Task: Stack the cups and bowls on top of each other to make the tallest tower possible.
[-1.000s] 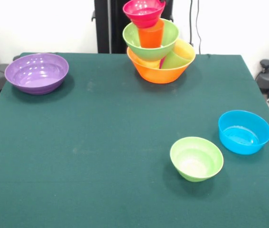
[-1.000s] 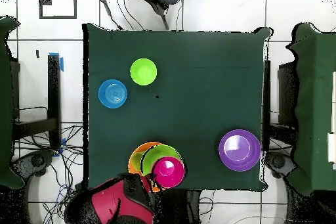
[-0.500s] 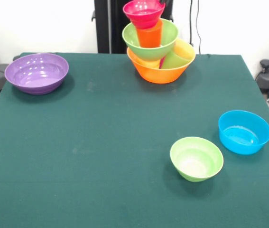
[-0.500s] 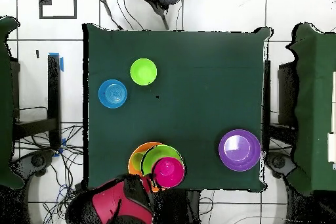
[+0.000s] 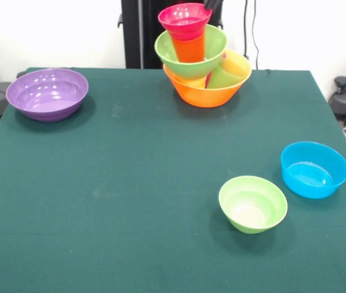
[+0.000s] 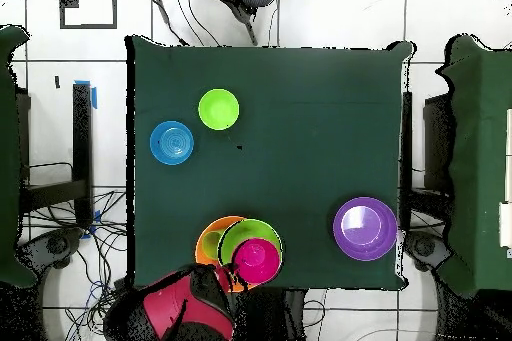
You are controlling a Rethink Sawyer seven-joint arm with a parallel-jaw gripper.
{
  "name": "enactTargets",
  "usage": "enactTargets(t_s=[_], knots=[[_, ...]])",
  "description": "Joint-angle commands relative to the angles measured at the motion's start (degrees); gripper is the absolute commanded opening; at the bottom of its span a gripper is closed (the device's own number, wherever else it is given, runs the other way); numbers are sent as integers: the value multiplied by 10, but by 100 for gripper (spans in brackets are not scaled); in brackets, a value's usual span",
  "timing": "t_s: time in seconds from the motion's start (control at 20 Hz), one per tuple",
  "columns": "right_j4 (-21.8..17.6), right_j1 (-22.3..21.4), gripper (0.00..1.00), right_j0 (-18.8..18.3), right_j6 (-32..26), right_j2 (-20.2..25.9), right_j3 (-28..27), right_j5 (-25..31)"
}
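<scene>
Pink-red bowl (image 5: pixel 185 16) is sitting atop the tower (image 5: pixel 202 58) at the tabletop's (image 5: pixel 130 183) robot-side edge; purple (image 5: pixel 47 93), blue (image 5: pixel 314 169) and small green (image 5: pixel 252 203) bowls are waiting unstacked. Whether the end effector (image 5: pixel 212 5) is gripping, I cannot tell.

A dark green table (image 5: pixel 130 183) stands before a white wall (image 5: pixel 50 30). Overhead, white tiled floor (image 6: pixel 330 17) surrounds it, cables (image 6: pixel 60 247) trailing alongside.
</scene>
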Motion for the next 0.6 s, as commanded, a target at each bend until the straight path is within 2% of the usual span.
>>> enactTargets(t_s=[0.05, 0.6], knots=[[32, 38, 0, 14, 121, 18, -15, -39], [48, 49, 0, 37, 119, 6, -26, -31]])
